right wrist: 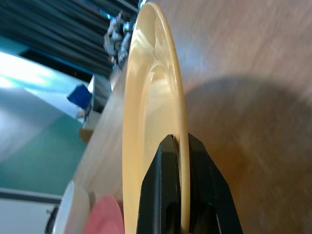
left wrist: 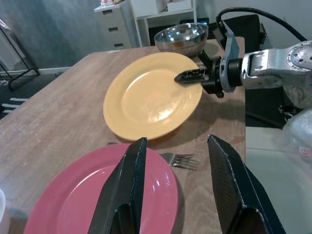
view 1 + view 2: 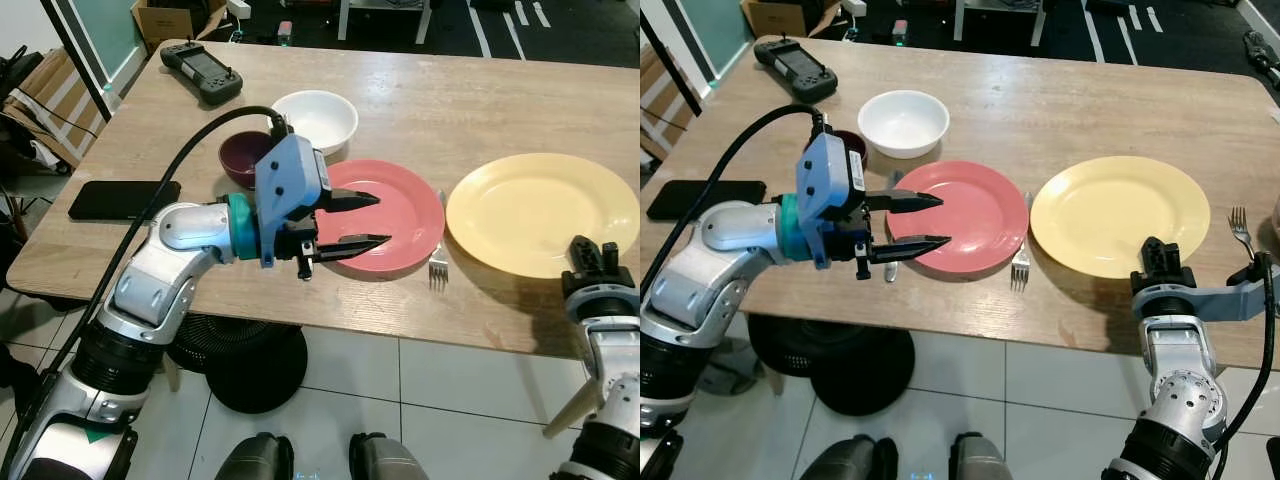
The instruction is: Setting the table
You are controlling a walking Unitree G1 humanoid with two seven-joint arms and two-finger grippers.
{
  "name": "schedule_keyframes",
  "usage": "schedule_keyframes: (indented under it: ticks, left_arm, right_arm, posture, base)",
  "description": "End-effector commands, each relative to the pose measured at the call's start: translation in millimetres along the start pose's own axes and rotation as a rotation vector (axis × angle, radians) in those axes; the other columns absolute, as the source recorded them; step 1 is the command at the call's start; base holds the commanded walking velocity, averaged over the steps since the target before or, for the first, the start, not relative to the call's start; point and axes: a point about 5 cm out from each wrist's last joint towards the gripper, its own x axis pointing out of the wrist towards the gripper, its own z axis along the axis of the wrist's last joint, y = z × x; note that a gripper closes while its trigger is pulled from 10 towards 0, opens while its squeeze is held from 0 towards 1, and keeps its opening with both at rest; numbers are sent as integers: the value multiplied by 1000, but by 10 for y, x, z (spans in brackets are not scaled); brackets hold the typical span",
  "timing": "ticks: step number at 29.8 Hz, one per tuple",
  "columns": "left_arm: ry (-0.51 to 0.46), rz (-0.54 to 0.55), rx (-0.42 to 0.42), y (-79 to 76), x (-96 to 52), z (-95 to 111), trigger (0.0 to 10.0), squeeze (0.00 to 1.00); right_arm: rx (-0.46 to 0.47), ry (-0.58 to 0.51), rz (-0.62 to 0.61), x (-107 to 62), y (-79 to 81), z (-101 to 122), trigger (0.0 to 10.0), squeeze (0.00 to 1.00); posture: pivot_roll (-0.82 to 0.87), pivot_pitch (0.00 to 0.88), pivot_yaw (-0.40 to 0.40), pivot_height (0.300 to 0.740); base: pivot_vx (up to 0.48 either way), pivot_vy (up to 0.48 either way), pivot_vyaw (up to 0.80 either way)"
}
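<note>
Left gripper: you sit spread over the pink plate.
12 o'clock: white bowl and maroon bowl block you.
3 o'clock: fork, then yellow plate.
Far table: open wood.

A robotics workspace: a wooden bench on tiled floor, cardboard boxes at eleven o'clock, white drawers beyond.
</note>
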Motion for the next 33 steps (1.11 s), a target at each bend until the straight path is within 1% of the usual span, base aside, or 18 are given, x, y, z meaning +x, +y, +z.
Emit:
schedule_keyframes:
  ticks: [1, 7, 8, 10, 11, 15, 17, 19, 20, 21, 22, 23, 25, 26, 27, 29, 30, 33]
  left_arm:
    - [8, -6, -13, -24, -19, -17, 10000, 0]
    - [12, 2, -28, -55, -29, -16, 10000, 0]
    - [13, 2, -32, -58, -34, -13, 10000, 0]
    - [13, 2, -32, -58, -34, -13, 10000, 0]
    - [15, 2, -36, -58, -36, -16, 10000, 0]
    - [16, 3, -38, -57, -35, -19, 10000, 0]
    - [15, 0, -40, -66, -26, -20, 10000, 0]
    - [13, -3, -41, -71, -20, -18, 10000, 0]
    - [13, -3, -41, -71, -20, -18, 10000, 0]
    - [13, -3, -42, -72, -17, -16, 10000, 0]
    - [11, -4, -43, -74, -14, -13, 10000, 0]
    - [11, -4, -43, -74, -14, -13, 10000, 0]
    - [10, -5, -46, -75, -11, -5, 10000, 0]
    - [9, -6, -47, -75, -11, -2, 10000, 0]
    - [9, -6, -47, -75, -11, -2, 10000, 0]
    - [8, -6, -49, -75, -9, 3, 10000, 0]
    - [8, -6, -49, -75, -9, 3, 10000, 0]
    - [5, -8, -51, -80, 0, 5, 10000, 0]
  right_arm:
    - [21, -26, -16, 0, -26, 33, 10000, 0]
    - [8, -63, -92, 15, -134, 77, 10000, 0]
    - [0, -63, -91, 12, -145, 85, 10000, 78]
    - [0, -63, -91, 12, -145, 85, 10000, 78]
    - [-26, -73, -100, -4, -165, 108, 10000, 1000]
    - [-35, -89, -115, -12, -184, 129, 10000, 1000]
    - [-95, -135, -90, -23, -141, 204, 10000, 1000]
    - [-210, -162, -73, -40, -94, 267, 10000, 1000]
    - [-210, -162, -73, -40, -94, 267, 10000, 1000]
    - [-301, -186, -78, -52, -77, 314, 10000, 0]
    - [-388, -211, -86, -64, -61, 363, 10000, 0]
    - [-388, -211, -86, -64, -61, 363, 10000, 0]
    - [-537, -265, -107, -90, -23, 469, 10000, 0]
    - [-588, -286, -115, -100, -5, 509, 10000, 0]
    - [-588, -286, -115, -100, -5, 509, 10000, 0]
    - [-733, -365, -132, -135, 59, 662, 10000, 0]
    - [-733, -365, -132, -135, 59, 662, 10000, 0]
    - [-881, -486, -120, -200, 232, 869, 10000, 0]
  posture:
    - [37, 38, 60, 740]
    - [41, 33, 56, 740]
    - [40, 32, 56, 740]
    - [40, 32, 56, 740]
    - [37, 29, 58, 740]
    - [36, 29, 58, 740]
    - [33, 26, 61, 740]
    - [32, 25, 61, 740]
    - [32, 25, 61, 740]
    - [30, 25, 62, 740]
    - [30, 26, 62, 740]
    - [30, 26, 62, 740]
    - [28, 27, 62, 740]
    - [28, 27, 62, 740]
    - [28, 27, 62, 740]
    - [26, 29, 64, 740]
    - [26, 29, 64, 740]
    - [20, 29, 68, 740]
  base:
    - [0, 0, 0]
    - [0, 0, 0]
    - [0, 0, 0]
    - [0, 0, 0]
    - [0, 0, 0]
    - [0, 0, 0]
    - [0, 0, 0]
    - [0, 0, 0]
    - [0, 0, 0]
    - [0, 0, 0]
    - [0, 0, 0]
    - [0, 0, 0]
    - [0, 0, 0]
    - [0, 0, 0]
    - [0, 0, 0]
    - [0, 0, 0]
    - [0, 0, 0]
    - [0, 0, 0]
